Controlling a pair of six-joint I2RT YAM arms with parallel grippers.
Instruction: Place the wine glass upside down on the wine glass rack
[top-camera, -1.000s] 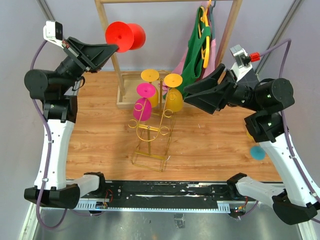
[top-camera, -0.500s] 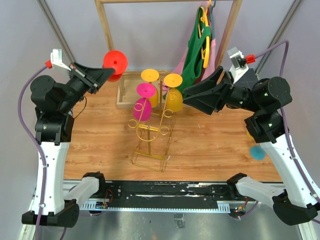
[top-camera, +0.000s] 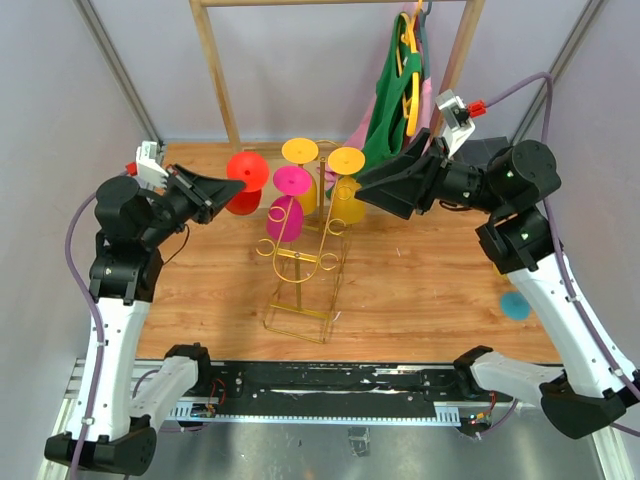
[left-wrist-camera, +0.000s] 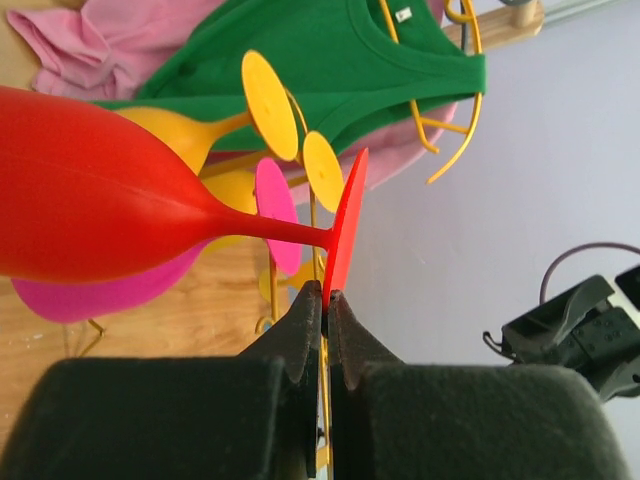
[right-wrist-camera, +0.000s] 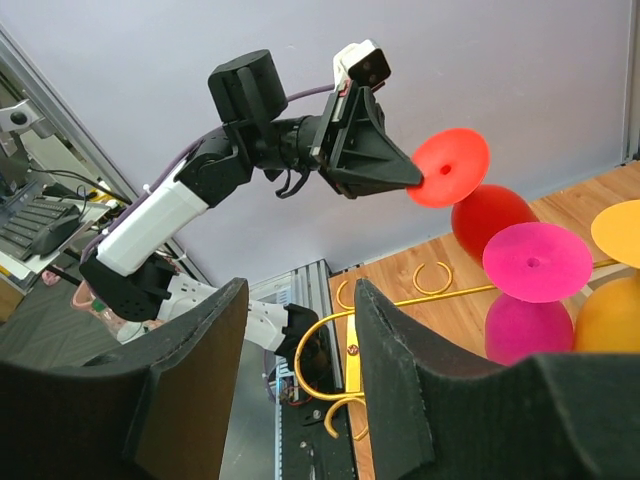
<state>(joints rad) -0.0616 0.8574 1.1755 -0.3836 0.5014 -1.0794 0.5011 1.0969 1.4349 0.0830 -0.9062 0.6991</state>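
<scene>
- While the left hand (left-wrist-camera: 326, 300) is pinched shut on the rim of its round foot, the red plastic wine glass (left-wrist-camera: 100, 200) hangs in the air at the left of the thin gold wire wine glass rack (top-camera: 300, 256), not yet on it
- From above, the red glass shows its foot uppermost and its bowl below, somewhat tilted, just beside the foot of the magenta wine glass (top-camera: 292, 181); whether the two touch I cannot tell
- That magenta glass hangs bowl-down on the rack, and two yellow wine glasses (top-camera: 346, 160) hang likewise behind it, feet up
- The rack stands upright on the wooden tabletop (top-camera: 420, 290), in front of the tall wooden clothes rail (top-camera: 215, 70)
- The right hand (right-wrist-camera: 300, 300) hovers at the right of the rack near the yellow glasses, its fingers (right-wrist-camera: 400, 380) moderately parted with nothing between them
- A green garment (left-wrist-camera: 400, 60) and a pink garment (left-wrist-camera: 60, 30) hang from the rail behind the right hand
- A small teal disc (top-camera: 515, 305) lies on the tabletop by the right arm
</scene>
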